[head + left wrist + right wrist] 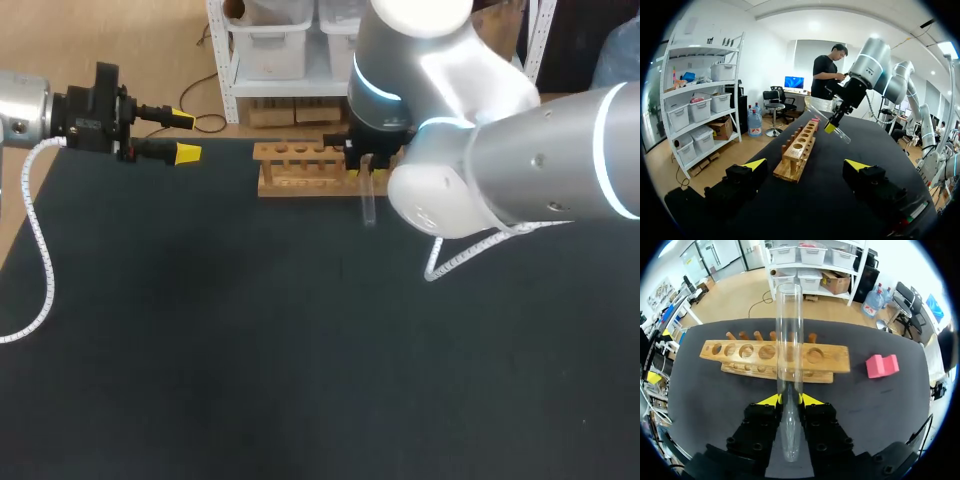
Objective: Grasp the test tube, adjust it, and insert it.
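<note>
A clear glass test tube (pixel 789 340) is held between the yellow fingertips of my right gripper (pixel 790 400), which is shut on it. The tube hangs just in front of the wooden rack (pixel 775 357) near its right end. From the head view, the right gripper (pixel 366 166) is at the rack's (pixel 298 168) right end, and the tube (pixel 368 208) extends down in front of it over the table. My left gripper (pixel 185 136) stands open and empty at the table's far left. Its own view shows the left gripper (pixel 805 165) facing the rack (pixel 799 150) endwise, with the tube (pixel 816 112) tilted beyond.
A pink block (pixel 882 365) lies on the black table (pixel 250 350) just right of the rack. A white coiled cable (pixel 40 260) hangs from the left arm along the table's left edge. The rack stands near the far edge.
</note>
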{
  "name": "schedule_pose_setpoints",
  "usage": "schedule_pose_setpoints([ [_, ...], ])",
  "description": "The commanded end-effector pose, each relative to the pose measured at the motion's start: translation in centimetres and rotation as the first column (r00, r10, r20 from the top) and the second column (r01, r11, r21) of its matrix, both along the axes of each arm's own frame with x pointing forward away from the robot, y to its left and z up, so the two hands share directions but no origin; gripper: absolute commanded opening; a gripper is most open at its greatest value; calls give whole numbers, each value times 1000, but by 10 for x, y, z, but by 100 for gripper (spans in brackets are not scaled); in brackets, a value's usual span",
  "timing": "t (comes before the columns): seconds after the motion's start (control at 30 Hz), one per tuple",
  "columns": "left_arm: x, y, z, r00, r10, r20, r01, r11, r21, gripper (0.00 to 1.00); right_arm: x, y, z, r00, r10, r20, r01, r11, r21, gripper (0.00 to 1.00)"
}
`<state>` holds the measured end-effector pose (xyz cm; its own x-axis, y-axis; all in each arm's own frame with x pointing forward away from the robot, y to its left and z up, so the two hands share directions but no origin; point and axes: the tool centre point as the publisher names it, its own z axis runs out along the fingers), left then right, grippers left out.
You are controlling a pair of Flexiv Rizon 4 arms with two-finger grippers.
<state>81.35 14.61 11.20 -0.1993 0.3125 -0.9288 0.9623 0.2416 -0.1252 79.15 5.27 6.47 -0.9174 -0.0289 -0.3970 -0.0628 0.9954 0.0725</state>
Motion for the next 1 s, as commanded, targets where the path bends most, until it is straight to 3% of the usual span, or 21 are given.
schedule_pose_setpoints([
  [0.03,0,1,-1,1000,0,4,0,1000,-2,100,-26,-11,22,997,-13,78,13,1000,6,0],
  [0.4,0,1,-1,1000,0,4,0,1000,-2,100,-49,-17,49,993,-28,112,28,1000,1,0],
  [0.57,0,1,-1,1000,0,4,0,1000,-2,100,-53,-19,51,994,-29,110,29,1000,6,0],
  [0.73,0,1,-1,1000,0,4,0,1000,-2,100,-54,-21,54,993,47,108,-50,999,18,0],
  [1.0,0,1,-1,1000,0,4,0,1000,-2,100,-54,-21,54,993,47,108,-50,999,18,0],
])
